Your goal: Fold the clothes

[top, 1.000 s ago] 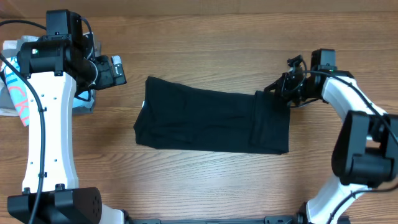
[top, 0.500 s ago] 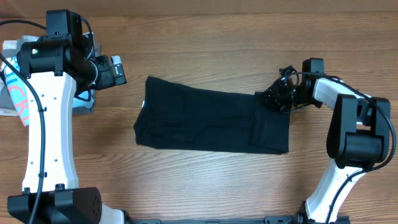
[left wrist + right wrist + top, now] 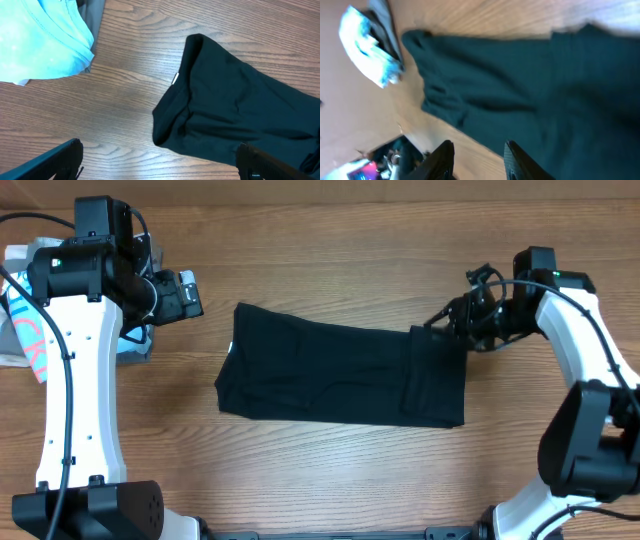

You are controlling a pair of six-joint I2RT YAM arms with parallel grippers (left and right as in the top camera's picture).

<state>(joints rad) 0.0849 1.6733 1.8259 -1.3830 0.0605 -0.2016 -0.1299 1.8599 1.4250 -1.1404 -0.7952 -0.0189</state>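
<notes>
Nearest to me, along the front edge of the wooden table (image 3: 330, 240), the two arm bases are sitting at either side, and their white links are rising up and away toward the back. Just beyond them the black T-shirt (image 3: 340, 375) is lying flat across the middle of the table, folded into a long band that is running left to right, with a narrower panel doubled over at its right end. Its left end is bunching slightly into soft ridges, and a small white neck tag (image 3: 175, 78) is showing on the edge there. At the far right corner of the shirt the right gripper (image 3: 479, 147) is hanging low over the fabric with its two fingers parted; nothing is sitting between them, and whether a fingertip is brushing the cloth I cannot tell. Across the table the left gripper (image 3: 159, 147) is hovering above bare wood, just off the shirt's far left corner, its jaws spread wide and holding nothing. Furthest from me, at the back left and well apart from the black shirt, a light-blue T-shirt (image 3: 40, 40) is lying crumpled, with a strip of grey fabric (image 3: 92, 12) peeking out beside it.
</notes>
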